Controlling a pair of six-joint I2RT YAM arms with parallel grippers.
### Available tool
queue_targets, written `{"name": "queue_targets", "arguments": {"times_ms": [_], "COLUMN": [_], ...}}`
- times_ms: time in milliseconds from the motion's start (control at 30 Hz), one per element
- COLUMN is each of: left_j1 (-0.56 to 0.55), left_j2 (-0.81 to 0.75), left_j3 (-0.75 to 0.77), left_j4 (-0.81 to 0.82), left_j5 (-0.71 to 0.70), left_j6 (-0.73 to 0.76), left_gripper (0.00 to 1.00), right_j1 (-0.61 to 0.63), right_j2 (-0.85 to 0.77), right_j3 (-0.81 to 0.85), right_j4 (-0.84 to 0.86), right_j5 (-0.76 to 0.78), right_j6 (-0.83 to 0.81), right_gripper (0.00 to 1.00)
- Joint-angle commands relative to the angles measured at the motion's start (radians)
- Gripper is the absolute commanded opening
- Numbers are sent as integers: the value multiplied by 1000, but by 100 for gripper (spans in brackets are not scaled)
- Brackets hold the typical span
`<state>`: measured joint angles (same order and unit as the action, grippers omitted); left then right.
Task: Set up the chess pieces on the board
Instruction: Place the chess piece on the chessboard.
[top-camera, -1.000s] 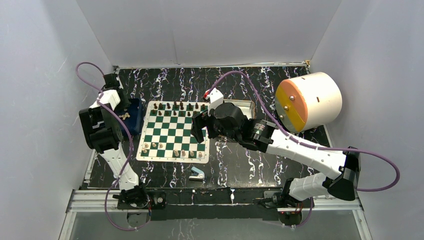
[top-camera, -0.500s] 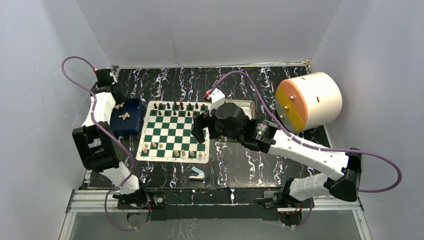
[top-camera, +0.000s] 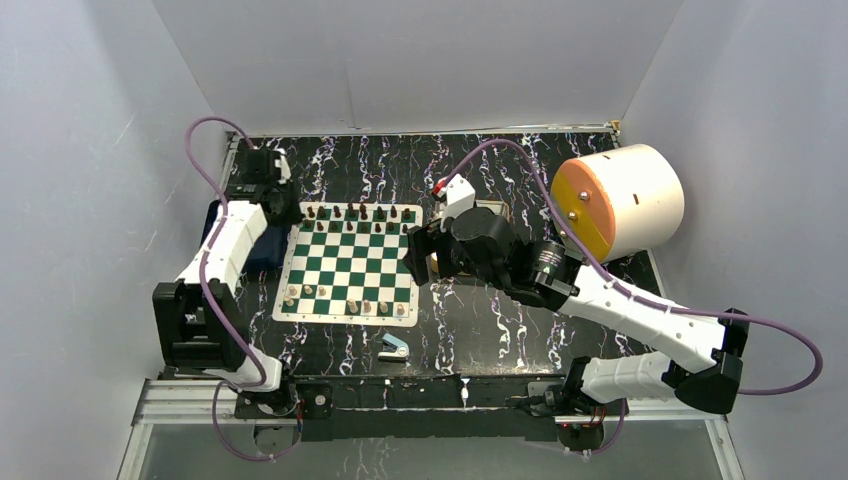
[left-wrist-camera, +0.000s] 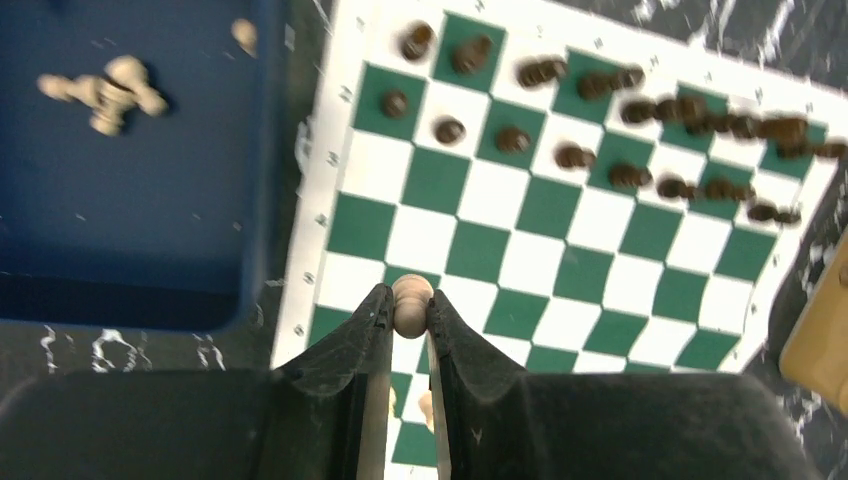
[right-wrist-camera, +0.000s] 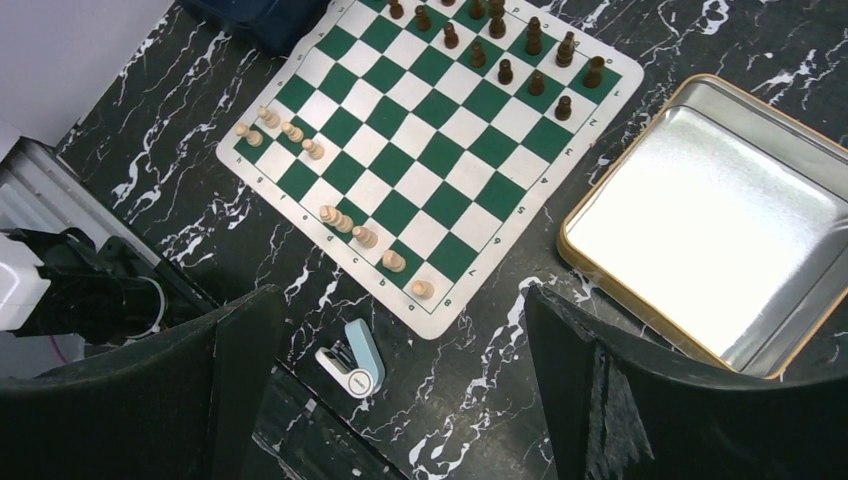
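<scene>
The green and white board (top-camera: 350, 262) lies in the middle of the table. Dark pieces (top-camera: 355, 213) fill its far rows and pale pieces (top-camera: 340, 303) stand along its near rows. My left gripper (top-camera: 284, 208) hangs over the board's far left corner. In the left wrist view it (left-wrist-camera: 408, 312) is shut on a pale beige piece (left-wrist-camera: 411, 293) above the board's left edge (left-wrist-camera: 310, 240). My right gripper (top-camera: 415, 256) is open and empty above the board's right edge. Its view shows most of the board (right-wrist-camera: 440, 150) and the table below.
A dark blue tray (top-camera: 262, 250) left of the board holds a few pale pieces (left-wrist-camera: 105, 90). An empty silver tin (right-wrist-camera: 720, 240) lies right of the board. A blue-and-white stapler (top-camera: 394, 347) lies near the front edge. A big white cylinder (top-camera: 615, 203) stands at the far right.
My left arm has swung from over the blue tray to the board's far left corner. My right arm has drawn back a little to the right.
</scene>
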<state>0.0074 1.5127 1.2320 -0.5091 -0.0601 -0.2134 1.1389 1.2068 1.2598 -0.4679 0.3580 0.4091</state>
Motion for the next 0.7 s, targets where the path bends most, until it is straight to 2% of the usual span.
{"name": "queue_targets", "arguments": {"times_ms": [0,300,433,667], "left_j1": [-85,-236,-317,-412], "left_j2": [-102,-270,-343,-423], "left_j3": [-50,-240,-363,-457], "left_j4": [-71,-55,-24,-10], "left_j5": [32,13,-33,-137], "left_j6": [-26,-96,-165,-249], "left_gripper": [12,11,10,9], "right_j1": [-4,-5,-4,-4], "right_j2": [-36,-40,-48,-63], "right_j3": [10,13,21,33], "right_j4": [-15,-70,-90,-101], "right_j5": [63,82,113,106], "right_j6": [5,11,15,45], "right_gripper": [99,99,99,99]}}
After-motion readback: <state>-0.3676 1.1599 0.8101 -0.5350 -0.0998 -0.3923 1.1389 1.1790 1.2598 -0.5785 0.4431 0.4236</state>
